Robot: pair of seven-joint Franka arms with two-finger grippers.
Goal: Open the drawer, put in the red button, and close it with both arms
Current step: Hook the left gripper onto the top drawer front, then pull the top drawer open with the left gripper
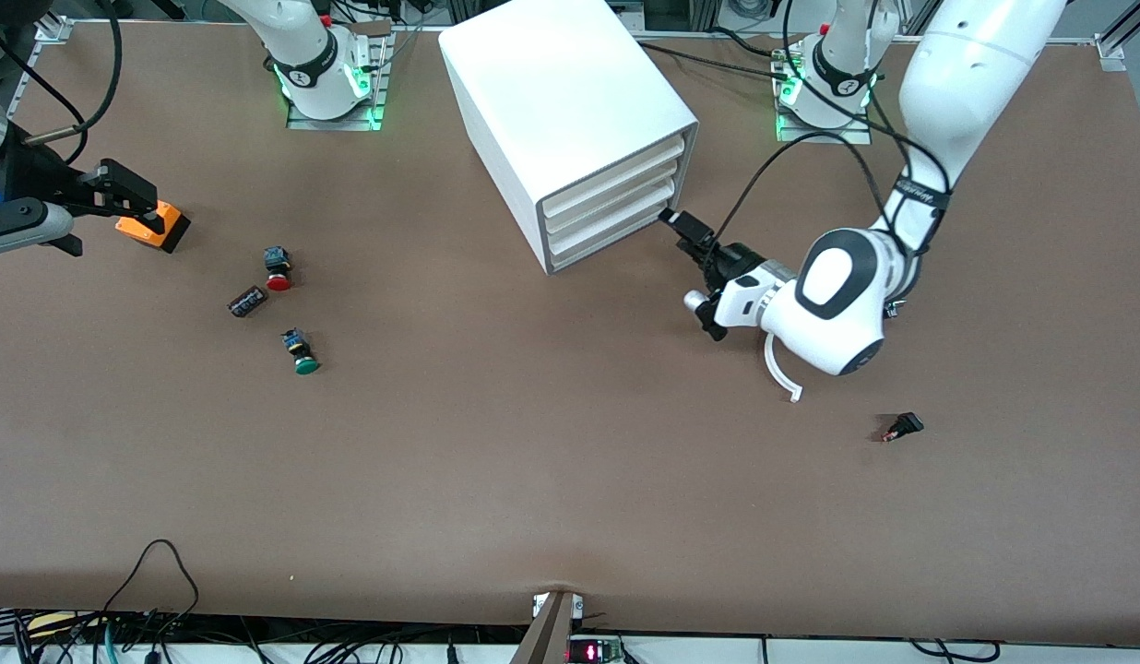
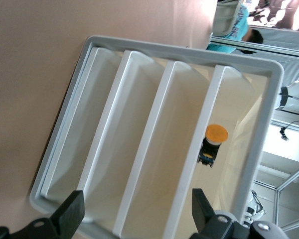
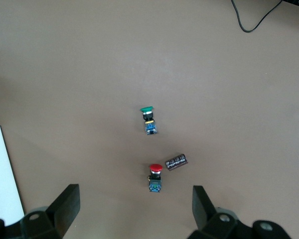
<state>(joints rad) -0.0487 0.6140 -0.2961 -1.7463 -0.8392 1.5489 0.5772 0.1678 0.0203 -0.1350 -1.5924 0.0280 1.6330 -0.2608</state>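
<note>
Currently: my left gripper (image 1: 673, 221) spread wide at cabinet (image 1: 570, 120) front, drawer (image 1: 616, 205) shut. My right gripper (image 1: 132, 207) spread, empty, waiting toward its table end. Red button (image 1: 277, 268) on table (image 1: 533, 443), beside green button (image 1: 301, 351).

Everything placed relative to the cabinet (image 1: 570, 120)

The drawer (image 1: 611, 208) sits mid-stack in its front. Left gripper (image 1: 682, 224) is right at that front's corner, toward the left arm's end. The red button (image 1: 277, 268), block (image 1: 247, 301) and other button (image 1: 301, 351) cluster well off toward the right arm's end, nearer the camera than the cabinet. Right gripper (image 1: 141, 214) hangs over the table past them.
</note>
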